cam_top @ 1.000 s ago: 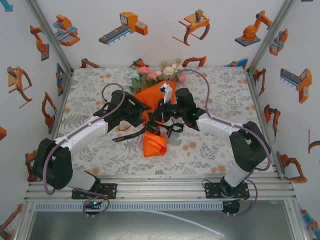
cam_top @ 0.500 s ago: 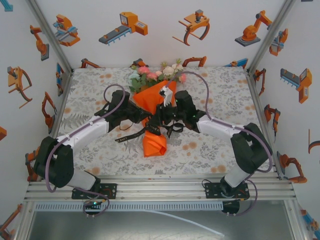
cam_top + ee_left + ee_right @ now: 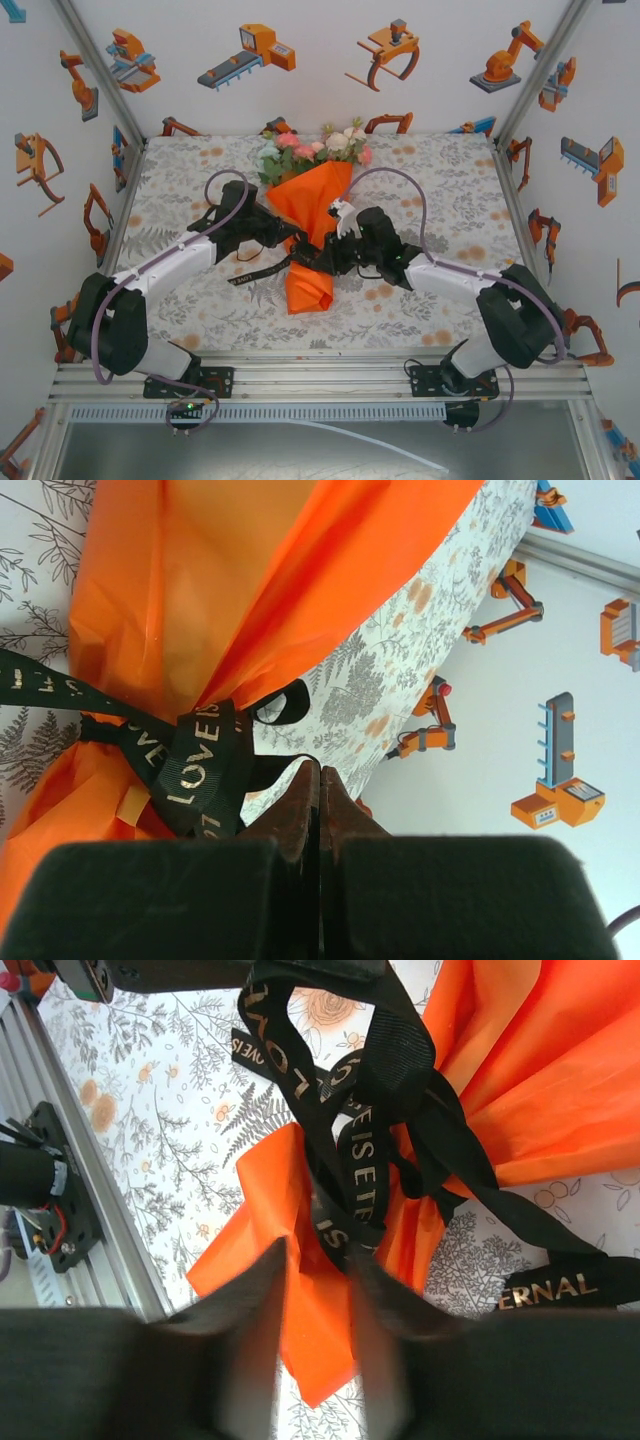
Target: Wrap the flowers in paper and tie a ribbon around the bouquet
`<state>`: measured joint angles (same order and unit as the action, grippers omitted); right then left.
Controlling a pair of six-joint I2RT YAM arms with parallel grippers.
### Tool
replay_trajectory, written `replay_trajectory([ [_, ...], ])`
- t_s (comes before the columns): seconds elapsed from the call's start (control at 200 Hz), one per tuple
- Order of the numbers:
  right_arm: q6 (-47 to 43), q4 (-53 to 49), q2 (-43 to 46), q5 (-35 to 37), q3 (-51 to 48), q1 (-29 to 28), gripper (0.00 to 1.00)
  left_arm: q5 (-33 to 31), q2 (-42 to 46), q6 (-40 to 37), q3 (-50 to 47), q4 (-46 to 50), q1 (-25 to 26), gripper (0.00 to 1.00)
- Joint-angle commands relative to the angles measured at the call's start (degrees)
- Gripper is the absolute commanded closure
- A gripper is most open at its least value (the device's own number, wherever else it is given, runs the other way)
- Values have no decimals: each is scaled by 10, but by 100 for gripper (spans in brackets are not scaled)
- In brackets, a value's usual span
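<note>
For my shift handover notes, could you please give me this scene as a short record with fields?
flowers: pink, white and green blooms at the cone's far end
paper: orange cone lying on the floral tablecloth
ribbon: black, gold lettering, looped round the cone's narrow waist, one tail trailing left
left claw: shut, tips close to the ribbon's wrap
right claw: jaws apart, blurred, a ribbon strand between them
</note>
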<state>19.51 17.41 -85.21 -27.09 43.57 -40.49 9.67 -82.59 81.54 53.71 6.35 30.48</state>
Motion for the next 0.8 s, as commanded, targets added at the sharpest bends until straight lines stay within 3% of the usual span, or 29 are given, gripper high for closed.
replay_trajectory([
  [0.0,-16,15,10,5,9,-5,91,-7,13,-11,4,32,-10,100],
  [0.075,-37,-6,28,25,8,-5,100,-11,25,-21,1,52,-24,100],
  [0.315,-100,-62,67,81,14,-5,100,-24,59,-66,-1,112,-62,100],
  [0.411,-122,-73,69,65,23,-5,100,-35,73,-80,-4,125,-65,100],
  [0.476,-115,-67,53,36,31,-5,67,-32,75,-79,-5,120,-65,99],
  [0.521,-101,-50,40,22,33,-6,56,-28,72,-78,-5,118,-65,99],
  [0.641,-60,21,8,8,35,-13,49,-21,66,-73,-5,110,-65,99],
  [0.796,-60,39,-31,14,59,-19,50,-17,61,-72,-5,106,-64,99],
])
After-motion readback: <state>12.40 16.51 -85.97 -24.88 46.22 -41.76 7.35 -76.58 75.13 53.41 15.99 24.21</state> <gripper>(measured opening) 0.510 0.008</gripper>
